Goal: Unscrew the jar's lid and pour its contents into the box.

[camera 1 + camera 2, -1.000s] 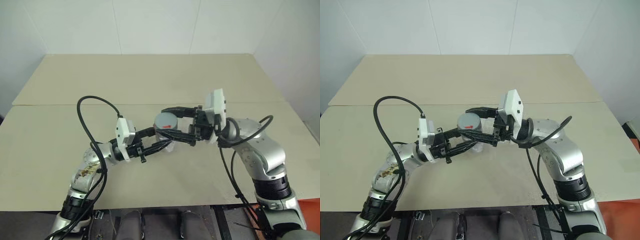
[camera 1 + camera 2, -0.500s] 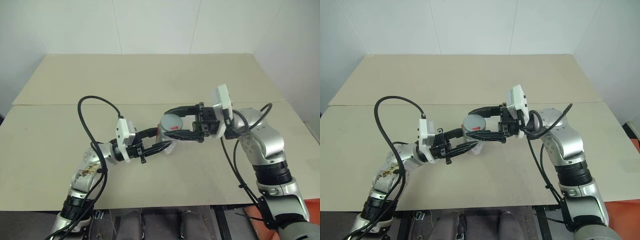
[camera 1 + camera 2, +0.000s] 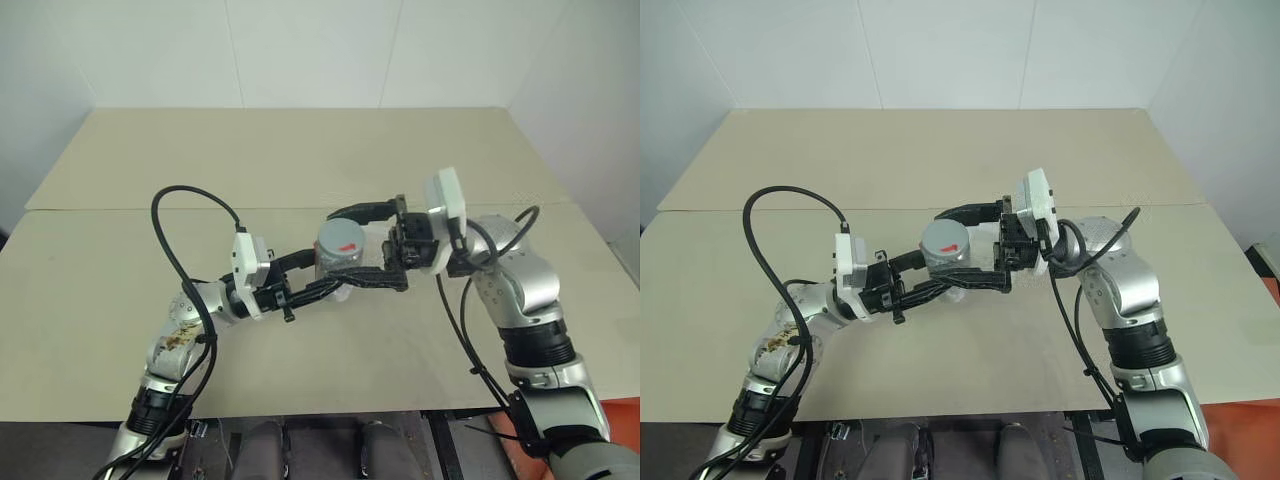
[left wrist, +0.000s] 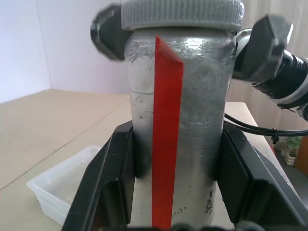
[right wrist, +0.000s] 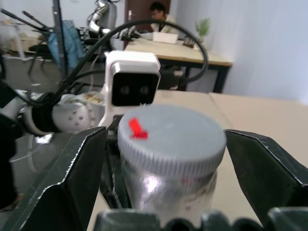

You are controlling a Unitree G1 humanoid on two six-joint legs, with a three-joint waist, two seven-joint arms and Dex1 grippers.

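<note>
My left gripper (image 3: 333, 279) is shut on the jar (image 4: 178, 120), which it holds upright above the table, its red strip facing the left wrist camera. The grey lid (image 5: 172, 137) with its red mark (image 5: 137, 129) sits on the jar. Coming in from the right, my right gripper (image 3: 346, 247) is open; its fingers (image 5: 77, 183) stand on either side of the lid with a gap on each side. The clear box (image 4: 67, 185) rests on the table below and beside the jar. I cannot make out the contents through the cloudy wall.
The beige table (image 3: 300, 160) stretches wide around both arms, with a seam across its middle. A black cable (image 3: 185, 215) loops above my left forearm. White walls stand behind the table.
My right gripper, shut on the lid before, has spread its fingers off it, and its wrist has turned a little. The left gripper has kept the jar in place.
</note>
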